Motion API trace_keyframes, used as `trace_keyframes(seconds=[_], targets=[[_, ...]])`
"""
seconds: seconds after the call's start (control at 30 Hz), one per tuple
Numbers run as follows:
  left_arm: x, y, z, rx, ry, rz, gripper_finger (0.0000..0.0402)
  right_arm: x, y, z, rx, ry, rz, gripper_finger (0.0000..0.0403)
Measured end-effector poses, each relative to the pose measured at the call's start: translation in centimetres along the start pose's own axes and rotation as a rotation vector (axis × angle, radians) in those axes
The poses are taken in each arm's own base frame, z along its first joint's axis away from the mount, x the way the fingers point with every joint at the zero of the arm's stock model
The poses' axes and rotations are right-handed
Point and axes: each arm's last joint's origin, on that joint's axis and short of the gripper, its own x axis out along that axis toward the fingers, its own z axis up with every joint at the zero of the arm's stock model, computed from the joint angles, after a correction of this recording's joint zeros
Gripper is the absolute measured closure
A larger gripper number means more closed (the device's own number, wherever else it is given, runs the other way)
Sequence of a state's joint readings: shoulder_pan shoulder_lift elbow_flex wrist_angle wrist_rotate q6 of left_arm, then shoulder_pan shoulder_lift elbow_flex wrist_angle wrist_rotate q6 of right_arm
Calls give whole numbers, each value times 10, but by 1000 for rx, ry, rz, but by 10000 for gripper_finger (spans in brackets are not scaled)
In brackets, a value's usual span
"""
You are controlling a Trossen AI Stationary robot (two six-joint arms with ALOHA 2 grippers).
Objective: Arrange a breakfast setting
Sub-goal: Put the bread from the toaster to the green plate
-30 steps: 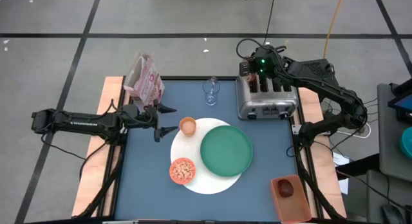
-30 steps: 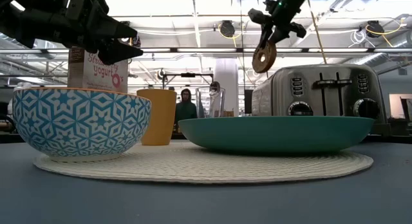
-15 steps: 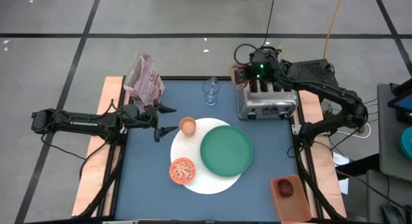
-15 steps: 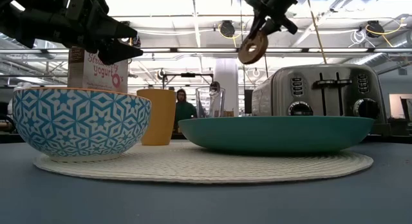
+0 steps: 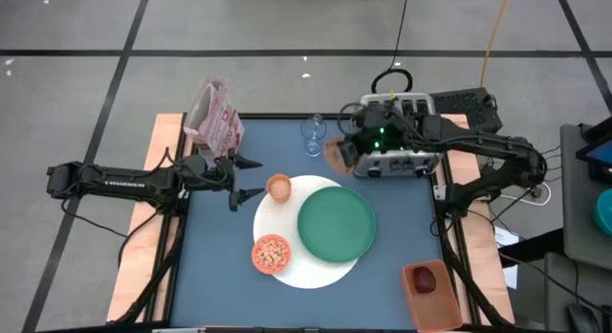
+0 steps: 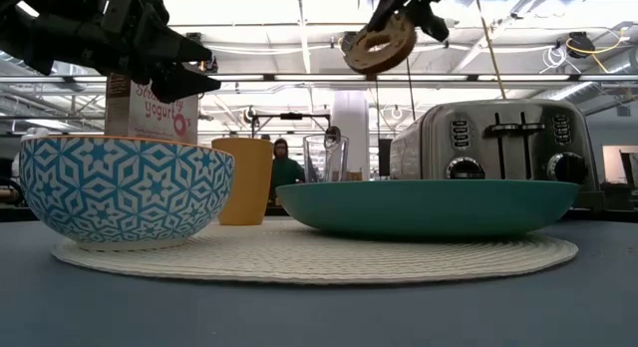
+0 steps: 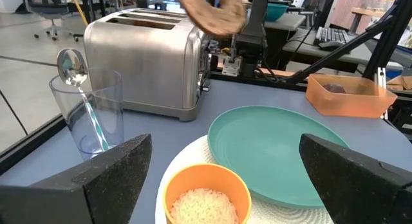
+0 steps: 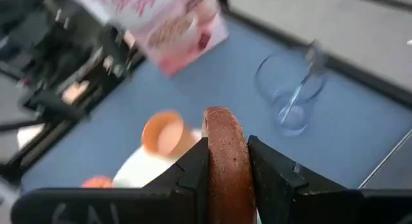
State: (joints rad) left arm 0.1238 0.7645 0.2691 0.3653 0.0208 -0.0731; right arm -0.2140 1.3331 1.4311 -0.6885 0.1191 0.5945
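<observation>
Much of the breakfast setting is laid out already. Taking the green plate [image 5: 336,222] as the landmark: it sits on the white mat [image 5: 311,266], overlapping the mat's right side. On the mat to the plate's left stand a small orange cup [image 5: 278,188] near the plate's upper left and a bowl [image 5: 271,254] near its lower left — patterned blue outside in the low view. Beyond the plate, toward the far edge of the table, is the clear glass [image 5: 313,135] with the spoon [image 7: 72,65] standing in it. The toaster [image 5: 399,153] stands just past the plate's far right edge.

What is in hand now is the bagel [image 5: 337,154]. The right gripper [image 5: 350,153] is clamped on it edge-on, both fingers pressed to its flat faces, holding it in the air beyond the plate's far edge, between glass and toaster. The plate itself is bare, so setting the bagel onto it looks like the step under way.

Left to do, likely — the dark red fruit [image 5: 425,280], lying in an orange tray [image 5: 432,293] off the plate's lower right, apart from the mat.

The left gripper [image 5: 241,179] waits to the left of the cup, fingers spread wide and holding nothing.
</observation>
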Motion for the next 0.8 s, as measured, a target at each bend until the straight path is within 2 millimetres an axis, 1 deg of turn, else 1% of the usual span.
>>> trace_keyframes(seconds=[0.17, 0.4, 0.6, 0.7, 0.8], targets=[[0, 0, 0, 0, 1, 0, 4, -2, 15, -22, -25, 112, 29, 314], [0, 0, 0, -1, 2, 0, 4, 4, 29, -54, -31, 248, 99, 314], [0, 0, 0, -1, 2, 0, 4, 15, 31, -80, -27, 325, 122, 314], [0, 0, 0, -2, 3, 0, 4, 22, 29, -93, -43, 354, 118, 314], [0, 0, 0, -4, 2, 0, 4, 31, 26, -107, -45, 383, 161, 314]])
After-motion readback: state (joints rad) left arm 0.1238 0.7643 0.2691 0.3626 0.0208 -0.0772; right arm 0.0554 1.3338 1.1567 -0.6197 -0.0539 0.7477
